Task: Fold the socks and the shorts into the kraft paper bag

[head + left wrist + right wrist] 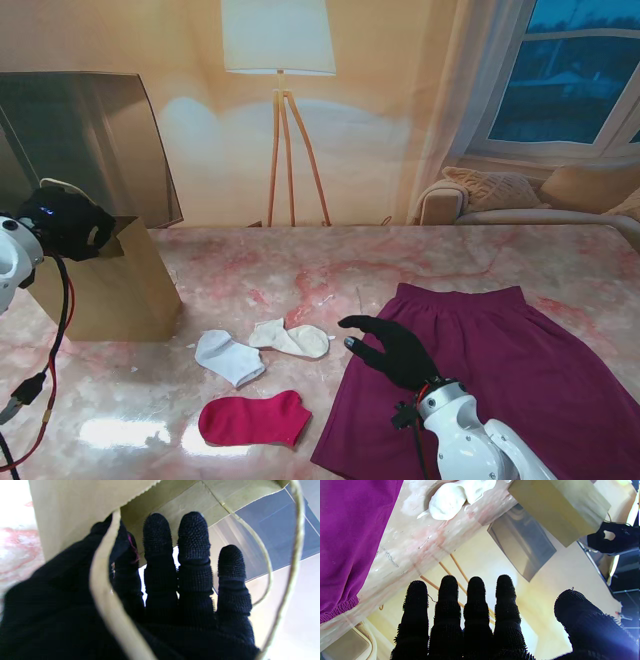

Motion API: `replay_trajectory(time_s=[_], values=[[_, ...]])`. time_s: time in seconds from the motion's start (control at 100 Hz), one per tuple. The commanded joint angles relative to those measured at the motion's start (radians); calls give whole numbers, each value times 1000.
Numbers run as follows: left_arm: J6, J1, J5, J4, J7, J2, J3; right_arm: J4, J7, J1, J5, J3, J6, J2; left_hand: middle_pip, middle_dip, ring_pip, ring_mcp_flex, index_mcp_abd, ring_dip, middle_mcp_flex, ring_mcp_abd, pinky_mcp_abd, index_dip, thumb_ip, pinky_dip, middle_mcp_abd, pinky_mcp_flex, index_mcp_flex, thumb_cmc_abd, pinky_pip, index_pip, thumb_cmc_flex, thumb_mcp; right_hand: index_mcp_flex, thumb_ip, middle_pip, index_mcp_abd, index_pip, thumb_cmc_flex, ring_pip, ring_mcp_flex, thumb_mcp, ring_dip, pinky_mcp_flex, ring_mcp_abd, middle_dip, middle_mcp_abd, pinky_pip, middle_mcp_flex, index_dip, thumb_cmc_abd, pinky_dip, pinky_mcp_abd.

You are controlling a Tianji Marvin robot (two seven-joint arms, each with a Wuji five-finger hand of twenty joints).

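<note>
Nothing was packed yet: three socks [255,375] and the shorts [500,370] lay unfolded on the counter [300,265]. The left hand [140,592] gripped the bag [105,290] rim at nine o'clock; the right hand [395,350] hovered released.

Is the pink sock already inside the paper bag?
No, the pink sock lies flat on the table, apart from the paper bag.

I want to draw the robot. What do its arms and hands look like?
Both five-fingered hands, the left hand and the right hand, wear black knitted gloves with nubby fingertips. The arm shells are smooth glossy white. Red and black cables hang beside the left arm.
</note>
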Motion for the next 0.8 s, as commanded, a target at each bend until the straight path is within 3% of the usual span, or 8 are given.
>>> replay_trajectory(time_s=[0.0, 0.13, 0.22, 0.27, 0.31, 0.34, 0.68, 0.79], values=[[-10, -1, 14, 7, -4, 6, 8, 1, 2, -5, 0, -4, -3, -4, 29, 15, 45, 22, -27, 27, 49, -16, 37, 3, -61, 18, -2, -14, 32, -63, 21, 43, -25, 7, -1, -36, 14, -32, 15, -2, 17, 17, 1, 24, -3, 7, 11, -3, 26, 16, 13, 5, 41, 13], [-24, 0, 30, 14, -1, 7, 16, 1, 2, -6, 1, -3, -3, -4, 45, 47, 10, -40, -35, 53, 11, -21, 46, 1, -81, 15, -16, -49, 12, -99, -7, 41, -54, 14, 2, -36, 14, -32, 17, -1, 17, 18, 1, 24, -4, 6, 11, -5, 23, 17, 14, 6, 45, 14], [-27, 2, 44, 14, -16, 9, 19, 1, 3, -7, 3, -2, -4, -4, -1, 41, -108, -138, 17, 86, -88, -12, 38, 38, -83, 15, -19, -80, -23, -81, -44, -76, -117, 69, 5, -36, 14, -30, 19, 0, 16, 15, 1, 24, -3, 8, 11, -2, 22, 17, 14, 6, 48, 15], [-27, 3, 50, 10, -39, 9, 20, 1, 4, -7, 3, -2, -4, -4, -31, -84, -223, -224, 49, 69, -182, -5, 26, 66, -50, 9, -13, -114, -48, -49, -87, -170, -162, 102, 7, -36, 15, -31, 19, 0, 17, 17, 1, 24, -3, 6, 11, -2, 22, 18, 15, 6, 50, 15], [-31, 4, 55, 8, -50, 10, 19, 2, 4, -7, 4, -2, -5, -4, -58, -139, -285, -266, 75, 42, -232, -8, 16, 78, 9, 5, -12, -128, -64, -26, -109, -223, -204, 136, 4, -36, 14, -35, 18, 0, 16, 15, 1, 24, -2, 6, 11, -2, 21, 18, 14, 6, 51, 15], [-34, 4, 57, 10, -49, 11, 18, 3, 4, -6, 4, -3, -5, -4, -72, -160, -318, -283, 85, 23, -255, -10, 15, 84, 21, 0, -9, -134, -70, -23, -127, -256, -218, 139, 6, -36, 15, -34, 19, 1, 16, 16, 1, 24, -2, 5, 11, -2, 21, 18, 15, 6, 52, 15], [-11, -4, 24, -19, -263, 17, 20, 6, 4, -6, 6, -5, -7, -4, -258, -328, -604, -652, 271, -183, -681, -24, 11, -73, 16, -58, 73, -346, -292, 25, -456, -677, -316, 17, 6, -36, 15, -36, 19, 0, 16, 16, 1, 25, -5, 5, 11, -4, 16, 20, 15, 6, 58, 17], [-13, -6, 24, -17, -266, 18, 20, 7, 5, -5, 7, -5, -8, -4, -276, -349, -628, -722, 301, -209, -753, -21, 15, -99, 15, -62, 85, -376, -320, 34, -517, -736, -348, -3, 5, -36, 15, -37, 19, 1, 15, 14, 1, 24, -6, 6, 11, -3, 15, 19, 16, 6, 59, 18]])
